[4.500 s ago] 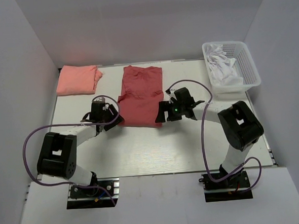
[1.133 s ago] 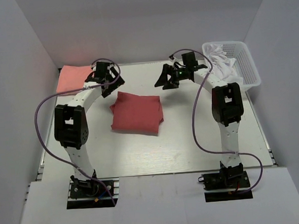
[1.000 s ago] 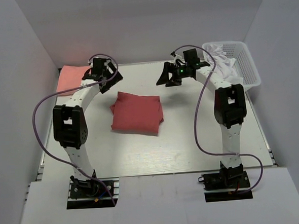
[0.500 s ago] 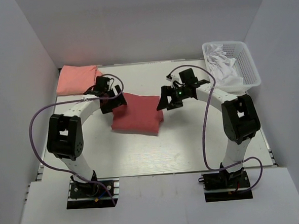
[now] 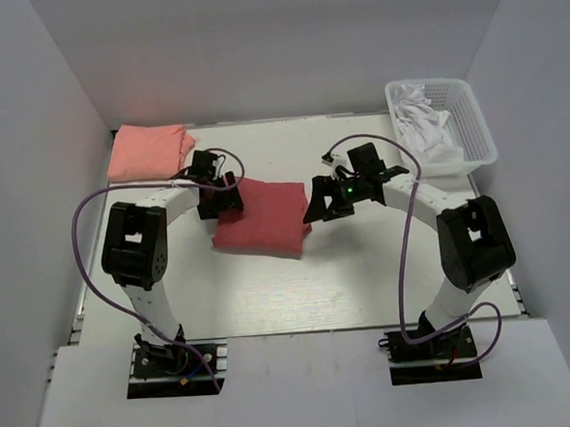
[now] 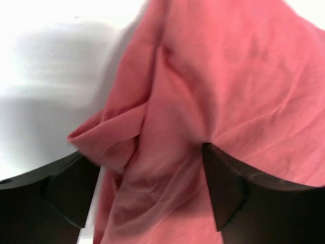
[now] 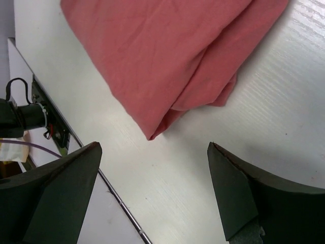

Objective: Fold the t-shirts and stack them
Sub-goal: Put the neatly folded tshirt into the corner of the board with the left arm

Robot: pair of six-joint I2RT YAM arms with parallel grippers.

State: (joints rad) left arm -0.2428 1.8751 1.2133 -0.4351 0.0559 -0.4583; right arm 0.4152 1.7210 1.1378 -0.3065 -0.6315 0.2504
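The brick-red t-shirt (image 5: 263,218) lies folded into a rectangle at mid-table. Folded too, the salmon-pink t-shirt (image 5: 148,151) rests at the far left corner. My left gripper (image 5: 221,196) is down on the red shirt's far left corner. In the left wrist view its jaws (image 6: 147,157) stand wide, straddling bunched red fabric (image 6: 213,76). My right gripper (image 5: 321,202) hovers open just off the red shirt's right edge. In the right wrist view the shirt's corner (image 7: 167,61) lies just ahead of the open right gripper (image 7: 153,145), with bare table between the fingers.
A white plastic basket (image 5: 480,129) holding white cloth (image 5: 425,127) stands at the far right. White walls close in the table (image 5: 366,276) on three sides. The table's edge rail (image 7: 76,142) runs close to the right wrist view's left finger.
The long red shirt has been folded in half. Both arms came back from the far side to it; the left gripper slid onto its left corner and its jaws narrowed slightly.
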